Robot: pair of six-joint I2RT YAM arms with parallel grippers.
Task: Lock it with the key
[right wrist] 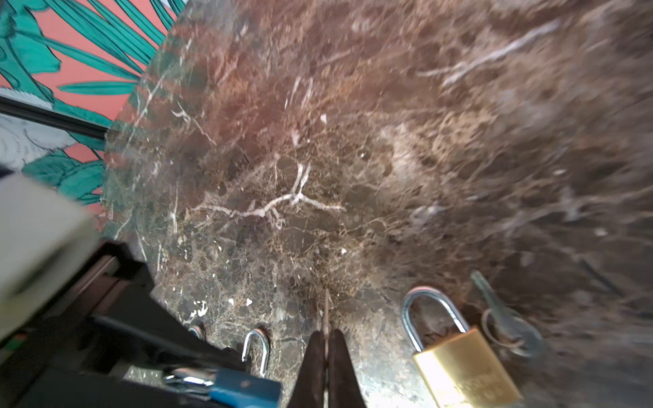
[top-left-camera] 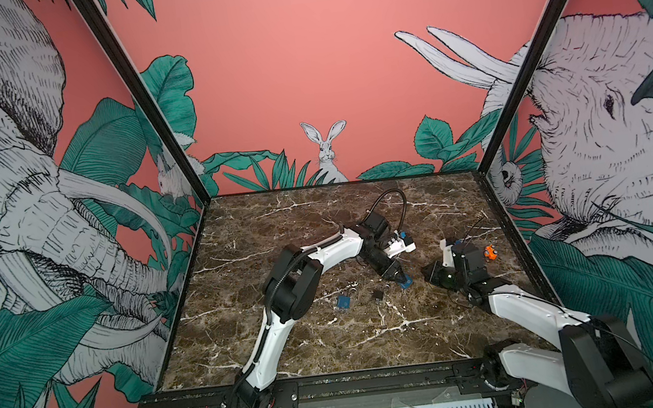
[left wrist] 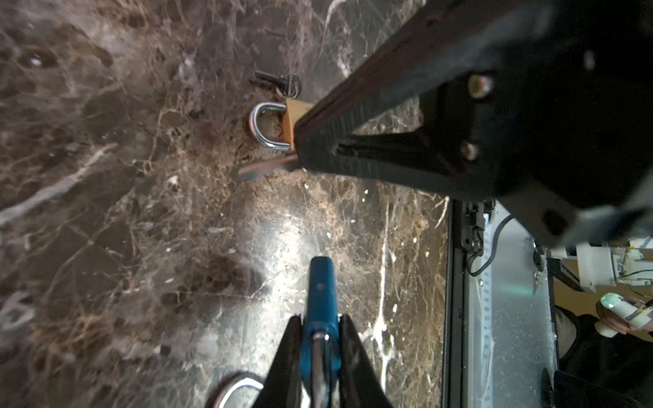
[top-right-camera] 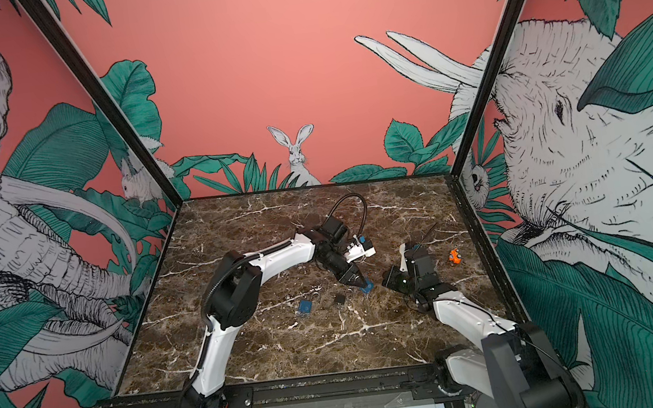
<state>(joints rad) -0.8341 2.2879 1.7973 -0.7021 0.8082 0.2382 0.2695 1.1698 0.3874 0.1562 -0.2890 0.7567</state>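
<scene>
Marble tabletop (top-left-camera: 319,231), right of centre: the left gripper (left wrist: 319,318) is clamped on the blue lock (left wrist: 319,282), whose body end sticks out free. Close by but apart from it, the right gripper (right wrist: 327,333) is pinched closed on the key (left wrist: 266,166), blade protruding. To do this well, brace the lock steady, line the blade square with the keyway, probably on that free end, ease it in, then turn. Leave alone the brass lock (right wrist: 463,367) lying near the right gripper.
</scene>
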